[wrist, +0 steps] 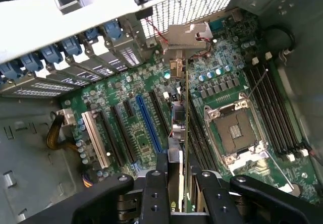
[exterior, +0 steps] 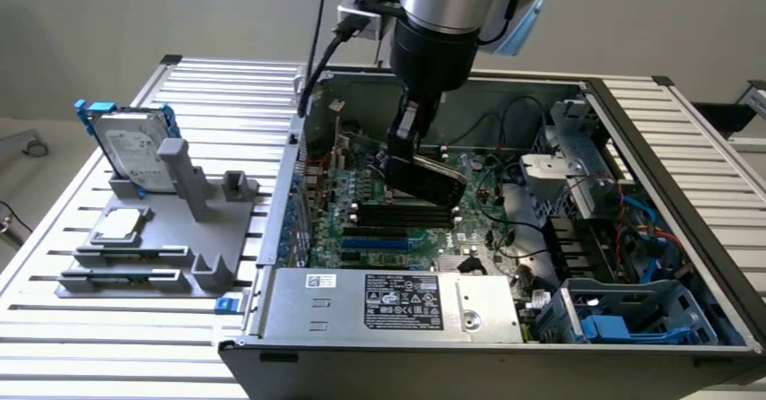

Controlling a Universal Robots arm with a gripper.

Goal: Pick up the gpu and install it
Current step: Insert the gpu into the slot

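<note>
Claw clamped on gpu – card hangs inside the open case, just above board

Exterior view: black cover faces camera, long axis slants down toward exterior view's right, card tilted

Wrist view: claw fingers pinch gpu edge-on – thin edge runs away from claw toward case rear wall, lying between blue slot and socket

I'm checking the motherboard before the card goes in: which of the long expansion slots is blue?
The blue slot is the only coloured one: black slots flank it, and the white slot lies further from the gpu.
</note>
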